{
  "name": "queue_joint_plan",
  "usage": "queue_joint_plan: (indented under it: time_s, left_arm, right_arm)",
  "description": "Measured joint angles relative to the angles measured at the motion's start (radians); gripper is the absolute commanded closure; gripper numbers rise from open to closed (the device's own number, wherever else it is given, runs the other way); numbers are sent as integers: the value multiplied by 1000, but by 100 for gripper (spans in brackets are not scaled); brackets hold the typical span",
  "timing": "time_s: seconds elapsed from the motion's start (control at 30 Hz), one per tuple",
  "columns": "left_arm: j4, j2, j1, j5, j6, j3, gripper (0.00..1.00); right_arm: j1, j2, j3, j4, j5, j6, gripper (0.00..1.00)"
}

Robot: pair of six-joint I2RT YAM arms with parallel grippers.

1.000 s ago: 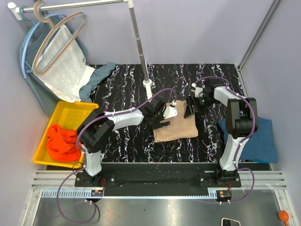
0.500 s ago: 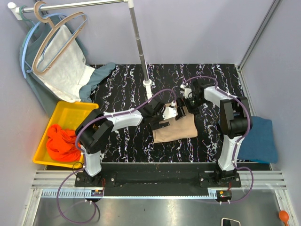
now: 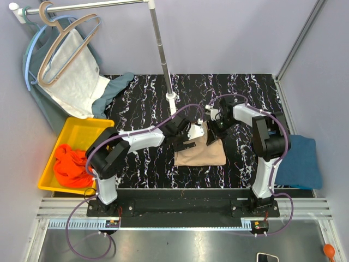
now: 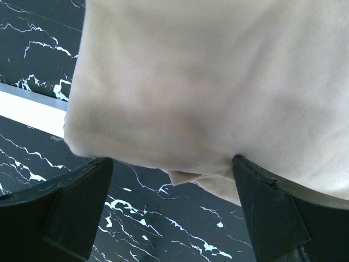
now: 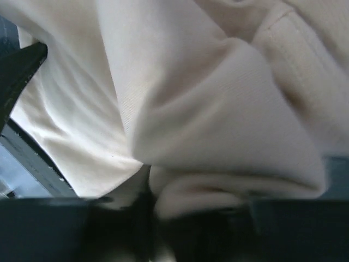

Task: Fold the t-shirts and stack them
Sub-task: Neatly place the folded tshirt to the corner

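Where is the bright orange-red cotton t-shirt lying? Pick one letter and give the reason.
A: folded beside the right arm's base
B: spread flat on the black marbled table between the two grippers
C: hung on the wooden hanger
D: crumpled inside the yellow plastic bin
D: the top view shows the bright orange-red cotton t-shirt bunched up inside the yellow plastic bin, to the left of the arms.

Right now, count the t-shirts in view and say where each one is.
3. Beige shirt in the middle of the table; blue shirt at its right edge; orange shirt heaped in the yellow bin, left. Others may hide among the hanging clothes.
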Motion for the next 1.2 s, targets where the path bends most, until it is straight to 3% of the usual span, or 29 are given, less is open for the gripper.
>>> queue_joint_plan:
  time_s: [0.07,0.43,0.87,0.97,1.2]
  left_arm:
    - [1,-6,-1,0,-1,-3,3]
    - [-4,-97,-5,-28,11,-10,3]
    - [24,-284,84,-123,84,-9,2]
    - [24,-301,101,-136,92,-9,2]
    - [31,-311,108,-142,101,-20,2]
  right_arm:
    - [3,-4,-14,-8,-1,-6,100]
    - [14,-191,-45,-116,134,-26,100]
    - [5,-442,-32,-292,496,-38,100]
    - [-39,-483,-26,-328,562,-43,100]
    - [-272,-566,24,-399,686,-111,100]
